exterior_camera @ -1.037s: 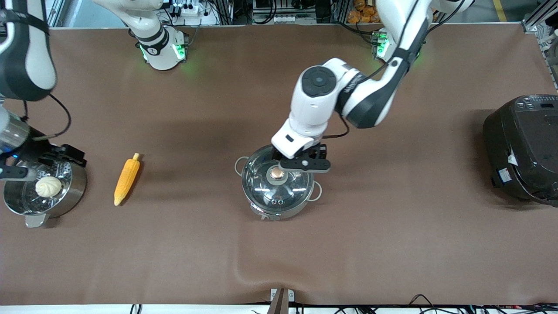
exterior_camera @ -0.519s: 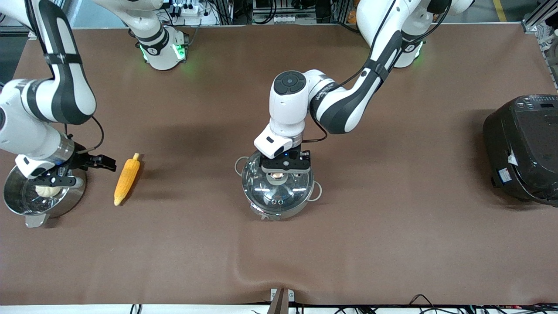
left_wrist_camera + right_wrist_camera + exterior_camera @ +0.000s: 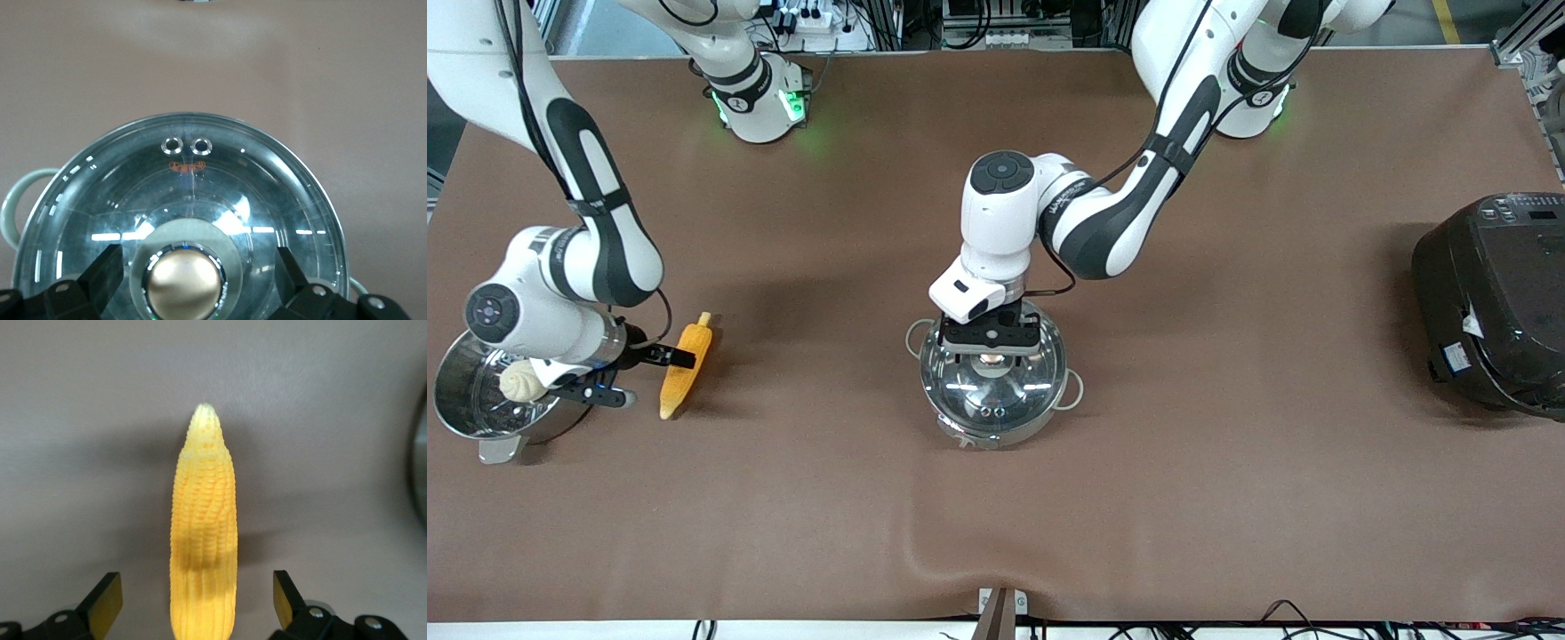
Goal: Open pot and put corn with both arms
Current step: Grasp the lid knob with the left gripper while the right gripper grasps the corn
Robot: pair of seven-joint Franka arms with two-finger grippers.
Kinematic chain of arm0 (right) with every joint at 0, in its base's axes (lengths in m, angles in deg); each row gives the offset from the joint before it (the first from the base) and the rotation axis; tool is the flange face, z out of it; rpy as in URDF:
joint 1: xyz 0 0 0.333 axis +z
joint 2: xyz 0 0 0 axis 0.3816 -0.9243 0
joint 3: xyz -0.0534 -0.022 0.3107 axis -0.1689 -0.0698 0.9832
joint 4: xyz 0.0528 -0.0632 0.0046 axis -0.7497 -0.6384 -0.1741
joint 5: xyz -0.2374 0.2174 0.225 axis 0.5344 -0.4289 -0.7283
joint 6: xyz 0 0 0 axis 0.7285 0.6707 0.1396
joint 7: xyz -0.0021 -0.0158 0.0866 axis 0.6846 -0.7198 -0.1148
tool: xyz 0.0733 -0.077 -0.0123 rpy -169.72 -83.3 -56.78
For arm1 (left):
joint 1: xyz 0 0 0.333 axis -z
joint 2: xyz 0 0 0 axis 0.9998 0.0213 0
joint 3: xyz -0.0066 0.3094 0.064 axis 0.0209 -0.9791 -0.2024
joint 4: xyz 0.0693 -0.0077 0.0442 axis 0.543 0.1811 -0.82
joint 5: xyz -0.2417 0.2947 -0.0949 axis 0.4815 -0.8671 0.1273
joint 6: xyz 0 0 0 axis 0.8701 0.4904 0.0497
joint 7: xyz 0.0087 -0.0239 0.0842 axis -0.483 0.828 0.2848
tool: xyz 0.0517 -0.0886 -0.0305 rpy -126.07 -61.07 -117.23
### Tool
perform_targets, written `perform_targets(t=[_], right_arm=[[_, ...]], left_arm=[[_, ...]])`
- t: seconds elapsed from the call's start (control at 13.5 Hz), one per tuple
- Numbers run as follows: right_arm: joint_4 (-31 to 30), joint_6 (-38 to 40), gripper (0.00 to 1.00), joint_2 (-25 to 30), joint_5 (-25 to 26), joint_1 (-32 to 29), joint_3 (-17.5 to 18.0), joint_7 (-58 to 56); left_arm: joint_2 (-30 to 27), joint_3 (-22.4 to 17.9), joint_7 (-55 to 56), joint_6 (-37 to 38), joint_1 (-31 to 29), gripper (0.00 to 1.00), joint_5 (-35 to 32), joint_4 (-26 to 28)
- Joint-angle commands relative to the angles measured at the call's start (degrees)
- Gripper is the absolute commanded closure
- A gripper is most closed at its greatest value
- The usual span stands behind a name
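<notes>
Nothing is done yet, we judge: the glass lid (image 3: 993, 380) sits on the shiny steel pot (image 3: 996, 425) mid-table, and the ribbed, tapered corn (image 3: 685, 367) lies toward the right arm's end. We see the left gripper (image 3: 193, 277) spread wide around the copper knob (image 3: 183, 285), and the right gripper (image 3: 190, 603) open astride the corn.

Your brown table (image 3: 1227, 498) carried the lidded pot (image 3: 993, 382) mid-table, the corn (image 3: 685, 366) toward the right arm's end beside a steamer pot (image 3: 480, 413) (bun inside), and a black rice cooker (image 3: 1494, 302) at the left arm's end.
</notes>
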Motion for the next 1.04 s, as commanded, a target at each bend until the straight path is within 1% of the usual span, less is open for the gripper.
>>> perform_targets(t=[0.0, 0.07, 0.15, 0.22, 0.3, 0.37, 0.44, 0.52, 0.59, 0.67, 0.74, 0.81, 0.96], right_arm=[[0.44, -1.01, 0.00, -1.85, 0.13, -0.84, 0.51, 1.09], [0.44, -1.10, 0.00, -2.38, 0.13, -0.76, 0.51, 1.09], [0.44, -1.19, 0.10, -2.82, 0.13, -0.76, 0.59, 1.01], [0.00, -1.37, 0.31, -2.92, 0.22, -0.58, 0.59, 0.40], [-0.18, -1.63, 0.34, -2.92, 0.22, -0.23, 0.59, 0.30], [-0.26, -1.54, 0.40, -2.74, 0.22, 0.03, 0.51, 0.30], [-0.18, -1.46, 0.51, -2.48, 0.22, 0.03, 0.51, 0.04], [-0.09, -1.46, 0.66, -1.87, 0.31, 0.03, 0.59, -0.40], [-0.09, -1.11, 0.75, -0.90, 0.40, 0.21, 0.59, -0.75], [-0.09, -0.58, 0.81, 0.06, 0.57, 0.30, 0.68, -1.01], [0.26, 0.73, 0.83, 0.94, 0.66, 0.73, 0.68, -2.06], [0.87, 2.48, 0.84, 1.91, 0.66, 1.08, 0.68, -2.33], [3.76, 8.53, 0.84, 4.19, 0.84, 1.96, 0.77, -2.51]], left_arm=[[0.56, -0.58, 6.01, -0.08, 0.95, 0.57, -0.93, -1.35], [0.48, -0.66, 6.46, 0.18, 0.95, 0.98, 0.03, -1.26], [0.39, -0.66, 6.47, 0.19, 0.95, 1.00, 0.91, -1.26], [0.21, -0.66, 6.47, 0.27, 0.95, 1.00, 1.01, -1.26], [0.04, -0.66, 6.47, 0.36, 0.95, 1.00, 1.01, -1.26], [-0.05, -0.66, 6.55, 0.45, 0.78, 1.00, 1.01, -1.26], [-0.31, -0.66, 6.55, 0.80, 0.69, 1.00, 1.01, -1.26], [-0.75, -0.66, 6.55, 1.67, 0.60, 1.00, 1.10, -1.26], [-2.06, -0.66, 6.47, 3.42, 0.52, 1.00, 1.18, -1.26], [-3.55, -0.58, 6.38, 5.53, 0.25, 1.00, 1.62, -1.26], [-5.48, -0.66, 6.29, 7.90, 0.16, 1.00, 2.58, -1.26], [-6.89, -0.84, 6.29, 9.75, -0.01, 1.00, 3.03, -1.26], [-9.88, -0.75, 6.29, 14.22, -2.81, 1.00, 3.12, -1.09]])
